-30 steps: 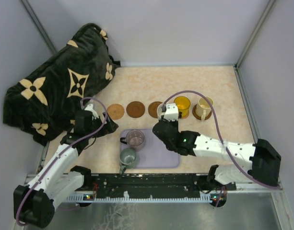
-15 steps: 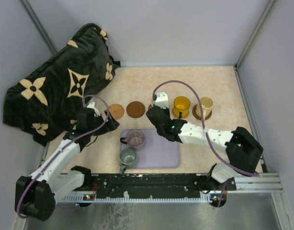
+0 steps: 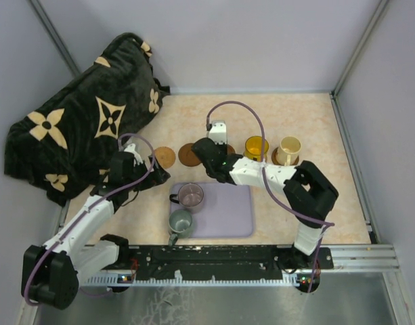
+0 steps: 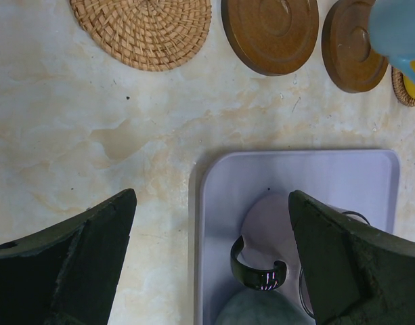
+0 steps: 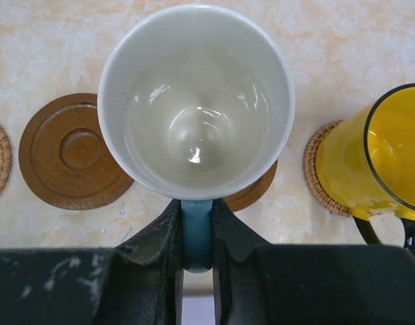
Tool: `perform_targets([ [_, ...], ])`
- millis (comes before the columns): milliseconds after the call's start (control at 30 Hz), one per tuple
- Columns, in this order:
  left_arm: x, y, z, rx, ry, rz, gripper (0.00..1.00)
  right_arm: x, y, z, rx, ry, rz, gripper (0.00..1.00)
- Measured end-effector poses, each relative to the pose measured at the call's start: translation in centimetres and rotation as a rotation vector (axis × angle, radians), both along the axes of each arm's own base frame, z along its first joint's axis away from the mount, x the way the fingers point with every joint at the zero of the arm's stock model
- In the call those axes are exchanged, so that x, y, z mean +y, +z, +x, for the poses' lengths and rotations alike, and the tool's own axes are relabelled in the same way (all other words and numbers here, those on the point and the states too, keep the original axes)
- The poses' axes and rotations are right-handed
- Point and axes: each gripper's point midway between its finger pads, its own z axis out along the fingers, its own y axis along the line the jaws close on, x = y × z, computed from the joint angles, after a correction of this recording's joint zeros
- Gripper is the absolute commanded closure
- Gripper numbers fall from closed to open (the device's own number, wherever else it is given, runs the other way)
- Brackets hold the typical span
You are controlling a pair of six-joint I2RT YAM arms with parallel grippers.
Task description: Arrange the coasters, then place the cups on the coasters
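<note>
A robot lab cell: grey panel walls (image 3: pixel 261 40), aluminium frame posts (image 3: pixel 359 47).

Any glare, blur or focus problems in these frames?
Right wrist: white cup sharp, small glare spots inside it. Left wrist: coasters and tray sharp; blue blob at top right blurred; fingers dark, little detail. Top external: even light, soft shadows, no glare on the table.

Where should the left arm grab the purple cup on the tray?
Grip the purple cup by its dark handle. It sticks out left toward the edge of the tray, facing the open left gripper, so come from the left. The grey-green cup crowds the near side. The right gripper holds the white cup by its handle likewise.
</note>
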Motion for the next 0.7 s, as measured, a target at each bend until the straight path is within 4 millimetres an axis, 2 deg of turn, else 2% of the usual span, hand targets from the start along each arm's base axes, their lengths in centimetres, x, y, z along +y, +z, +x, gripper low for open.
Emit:
perform_targets([
  [167, -0.2, -0.4, -0.1, 0.019, -0.012, -0.004, 0.01, -0.1, -1.5, -0.3, 0.049, -0.023, -0.016, 1.0],
  [567, -0.3, -0.6, 0.0, 0.019, -0.02, 0.002, 0.01, -0.5, -1.3, 0.2, 0.055, -0.056, 0.017, 1.0],
  [700, -0.3, -0.6, 0.0, 0.018, -0.021, 0.002, 0.01, -0.7, -1.8, 0.2, 0.056, -0.053, 0.019, 1.0],
])
